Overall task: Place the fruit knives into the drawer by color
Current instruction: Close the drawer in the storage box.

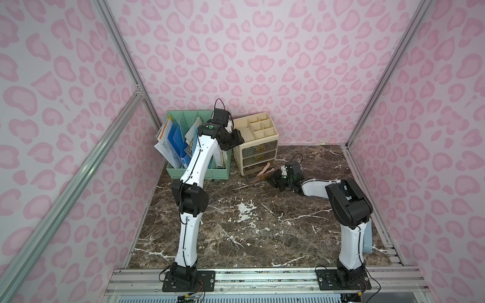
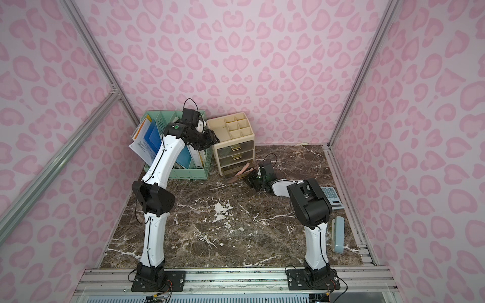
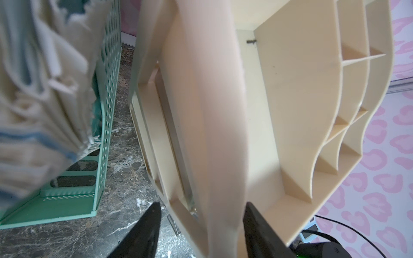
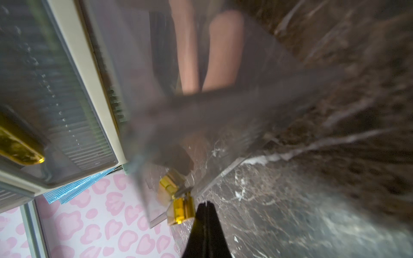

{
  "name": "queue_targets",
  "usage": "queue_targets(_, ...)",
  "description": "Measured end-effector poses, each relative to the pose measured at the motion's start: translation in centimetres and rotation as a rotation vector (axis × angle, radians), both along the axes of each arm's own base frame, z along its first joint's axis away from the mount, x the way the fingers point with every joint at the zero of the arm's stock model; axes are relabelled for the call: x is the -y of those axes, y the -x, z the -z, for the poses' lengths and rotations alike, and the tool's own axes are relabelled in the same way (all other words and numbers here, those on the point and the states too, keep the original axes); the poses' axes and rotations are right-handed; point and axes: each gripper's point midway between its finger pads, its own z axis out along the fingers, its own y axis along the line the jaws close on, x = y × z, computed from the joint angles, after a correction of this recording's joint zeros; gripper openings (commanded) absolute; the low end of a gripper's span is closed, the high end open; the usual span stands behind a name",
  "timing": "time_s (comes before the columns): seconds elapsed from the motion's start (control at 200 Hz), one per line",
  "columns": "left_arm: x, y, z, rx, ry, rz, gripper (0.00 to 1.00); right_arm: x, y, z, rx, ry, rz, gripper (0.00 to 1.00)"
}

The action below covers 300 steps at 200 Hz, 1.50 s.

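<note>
Two pink fruit knives lie side by side in the clear bottom drawer of the cream drawer unit; that drawer is pulled out. The right wrist view shows both knives through the drawer's clear wall. My right gripper is shut and holds nothing. Its tip sits just beside the drawer's gold handle, low on the marble in front of the drawer. My left gripper is up at the unit's left side, with its jaws closed across the top tray's side wall.
A mint file rack stuffed with papers and blue folders stands just left of the unit. The two upper drawers are closed. A calculator and a blue-grey stapler-like object lie by the right wall.
</note>
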Motion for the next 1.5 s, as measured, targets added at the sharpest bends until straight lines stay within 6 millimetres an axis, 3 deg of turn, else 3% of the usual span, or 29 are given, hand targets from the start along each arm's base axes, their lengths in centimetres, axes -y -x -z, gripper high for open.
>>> queue_targets(0.465, 0.0, -0.1, 0.0, 0.008, -0.006, 0.009, 0.60, -2.5, -3.5, -0.2, 0.026, -0.047, -0.008, 0.00)
queue_targets(0.82, -0.1, -0.1, 0.2, 0.007, -0.009, 0.011, 0.60, -4.6, -5.9, -1.7, 0.074, -0.103, -0.018, 0.00)
queue_targets(1.095, -0.1, 0.0, 0.3, -0.001, -0.013, 0.012, 0.61, -4.2, -4.4, -1.8, 0.055, -0.097, -0.021, 0.00)
queue_targets(1.275, -0.8, 1.2, -1.1, 0.004, -0.037, 0.009, 0.64, -2.9, -2.2, -4.2, 0.065, -0.078, -0.035, 0.00)
queue_targets(1.345, -1.3, 2.4, -2.6, 0.020, -0.057, 0.010, 0.69, -2.4, -1.2, -5.5, 0.083, -0.057, -0.056, 0.14)
queue_targets(1.5, -3.9, 6.0, -5.0, 0.065, -0.163, -0.009, 0.89, -0.2, 0.8, -10.0, 0.188, 0.018, -0.112, 0.69)
